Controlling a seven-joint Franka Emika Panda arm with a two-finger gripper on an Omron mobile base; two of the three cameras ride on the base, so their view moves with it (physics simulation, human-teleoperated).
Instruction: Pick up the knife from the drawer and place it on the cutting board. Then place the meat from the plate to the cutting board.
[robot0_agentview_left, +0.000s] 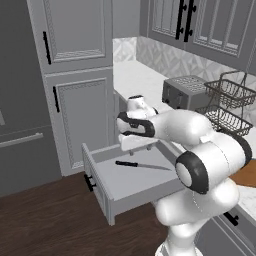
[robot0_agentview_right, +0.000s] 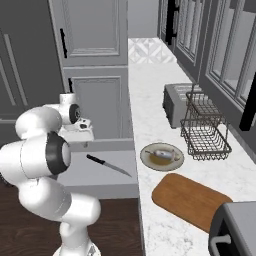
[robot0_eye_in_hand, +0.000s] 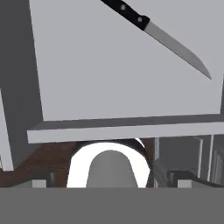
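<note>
The grey drawer (robot0_agentview_left: 98, 186) stands pulled open below the counter. In it the knife (robot0_agentview_left: 142, 165) lies flat, black handle to the left, blade to the right. My gripper (robot0_agentview_left: 137, 148) hangs open just above the drawer, near its back, a little off the knife with nothing between its fingers. In the hand view the knife (robot0_eye_in_hand: 153, 33) lies slantwise at the top on the drawer floor (robot0_eye_in_hand: 109, 70), away from the gripper (robot0_eye_in_hand: 112, 179). On the counter the plate (robot0_agentview_right: 145, 158) holds the pale meat (robot0_agentview_right: 162, 152). The reddish-brown cutting board (robot0_agentview_right: 190, 200) lies in front of it.
A toaster (robot0_agentview_right: 176, 102) and a two-tier wire basket (robot0_agentview_right: 205, 131) stand behind the plate. A second dark appliance (robot0_agentview_right: 235, 230) sits at the counter's near end. Tall grey cabinets (robot0_agentview_left: 80, 90) rise behind the drawer, over a dark wood floor (robot0_agentview_left: 45, 220).
</note>
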